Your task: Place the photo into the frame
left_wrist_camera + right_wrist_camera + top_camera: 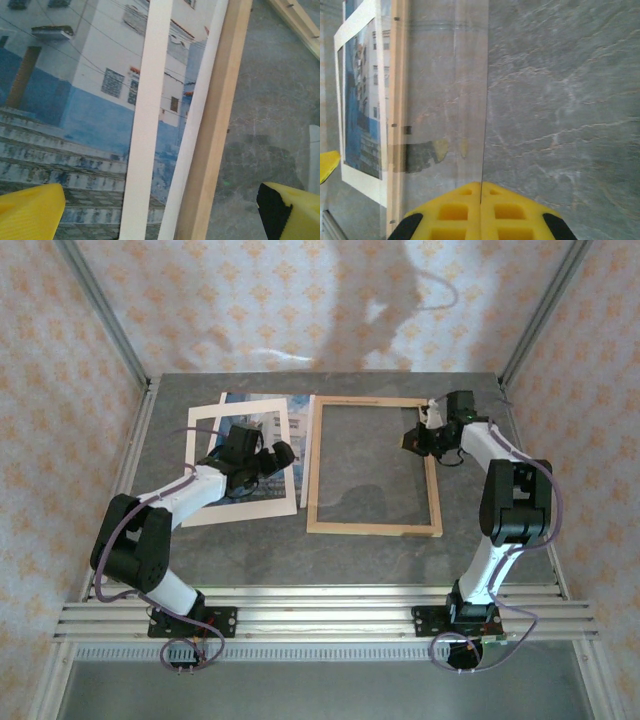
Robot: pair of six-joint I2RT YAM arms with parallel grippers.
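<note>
The photo [262,402], a white building in blue tones, lies left of centre under a cream mat [240,508]. Right beside it lies the light wood frame [372,529]. My left gripper [285,453] hovers open over the mat's right strip [147,125]. Its yellow fingers [30,212] are spread wide above the photo [75,100] and the frame's left rail [220,125], holding nothing. My right gripper [412,440] is inside the frame by its right rail. It [481,187] is shut on the thin edge of a clear pane [445,100] that slopes toward the left rail [397,100].
Grey stone tabletop [500,540] shows inside and around the frame. Patterned walls with metal posts [105,310] close in the back and sides. A metal rail [320,615] with both arm bases runs along the near edge.
</note>
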